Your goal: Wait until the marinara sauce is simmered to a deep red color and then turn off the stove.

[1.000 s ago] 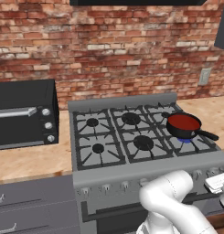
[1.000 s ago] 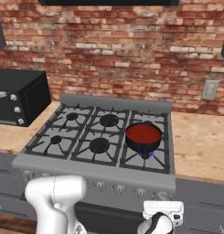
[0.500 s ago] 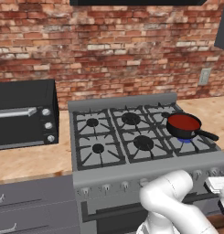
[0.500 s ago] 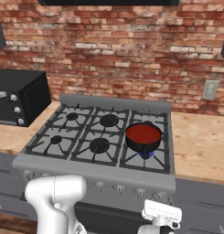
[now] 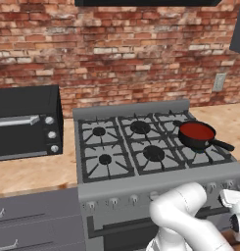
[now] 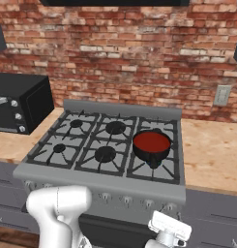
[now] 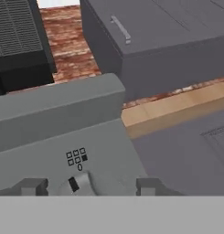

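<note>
The marinara sauce point(image 5: 197, 131) is a smooth red disc in a small black long-handled pan point(image 6: 151, 145) on the front right burner of the grey stove point(image 5: 141, 184). No blue flame shows under the pan in the right base view. My gripper point(image 7: 90, 187) faces the stove's front panel point(image 7: 49, 137), low at its right end. A small grey knob point(image 7: 79, 184) with a dark mark sits between the two fingertips point(image 7: 33, 186), with a gap on each side, so the jaws stand open around it. The white hand point(image 6: 169, 227) hangs just below the knob row.
A black toaster oven point(image 5: 23, 120) stands on the wooden counter point(image 6: 212, 155) left of the stove. Grey drawers with handles point(image 7: 120, 28) flank the range. A brick wall with an outlet point(image 6: 221, 95) rises behind.
The hand has tilted slightly in place below the stove's front right knobs. The pan and the red sauce look the same, and the base has not moved.
</note>
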